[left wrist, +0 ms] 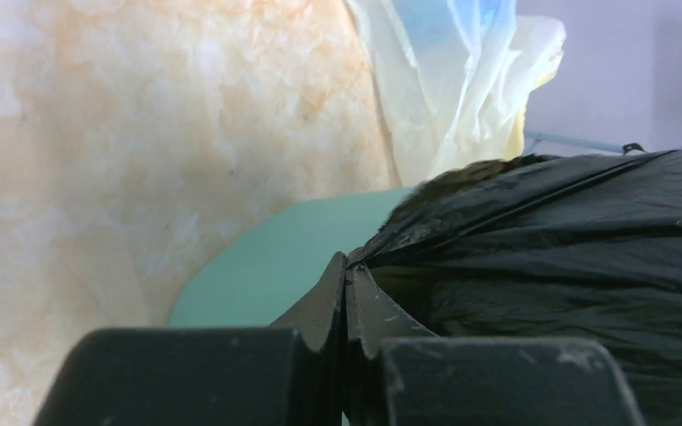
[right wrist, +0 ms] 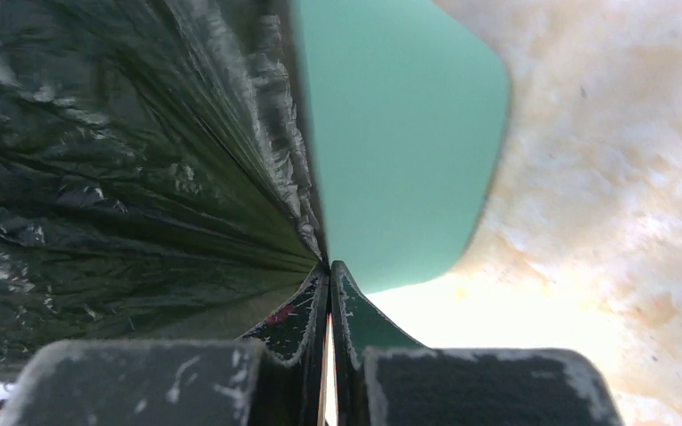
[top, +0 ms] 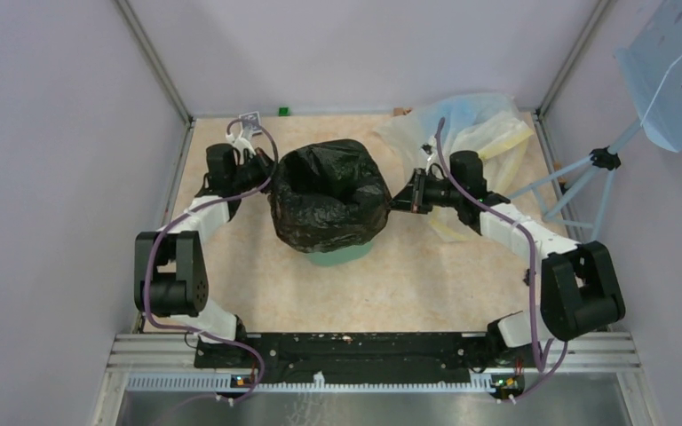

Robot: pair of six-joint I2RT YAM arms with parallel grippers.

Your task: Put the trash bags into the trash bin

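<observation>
Together we hold the thin, shiny black plastic trash bag (top: 329,191). Our left gripper (left wrist: 346,266) pinches a fold of it tight at its tips. Our right gripper (right wrist: 329,266) pinches the other side tight too. The bag is pulled over the top of the mint-green plastic trash bin (right wrist: 391,133), which stands between our two grippers. Farther out by the right gripper lies a pale see-through plastic heap (left wrist: 462,80) on the sandy table (top: 408,284).
</observation>
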